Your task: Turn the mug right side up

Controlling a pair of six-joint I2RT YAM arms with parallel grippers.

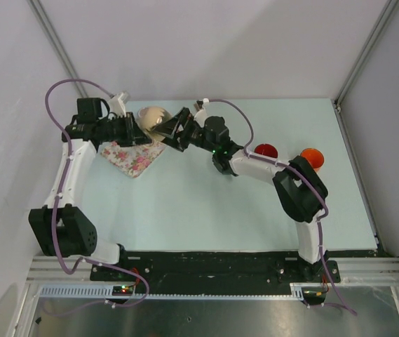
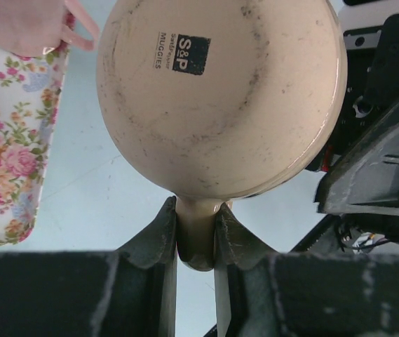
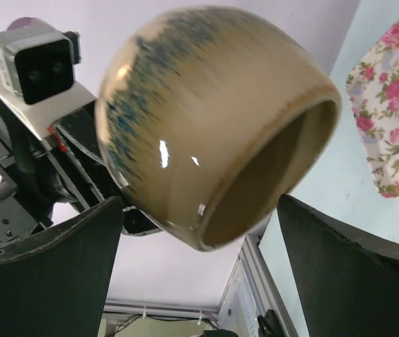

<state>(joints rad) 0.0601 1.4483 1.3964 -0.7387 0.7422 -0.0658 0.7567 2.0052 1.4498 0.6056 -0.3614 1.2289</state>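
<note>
Mug [image 2: 220, 98], beige glaze, blue-flecked, tipped sideways, handle [image 2: 198, 247] pinched in left claw [image 2: 196, 226], right claw [image 3: 199, 256] wide

Floral tray [image 1: 134, 156] on table [image 1: 185, 203], far left; red bowl [image 1: 266, 149], orange bowl [image 1: 312, 156] right, near each other

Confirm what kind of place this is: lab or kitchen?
Likely a robot lab cell, not a kitchen: white panel walls, aluminium frame, and a pale table holding props such as a mug and floral tray.

Mug [image 1: 153, 118] is far-left above the table [image 1: 206, 203], between my left gripper [image 1: 137, 130] and right gripper [image 1: 167, 126]. Tray [image 1: 133, 155] lies just in front. Two bowls [image 1: 266, 150] are near each other, to the right.
</note>
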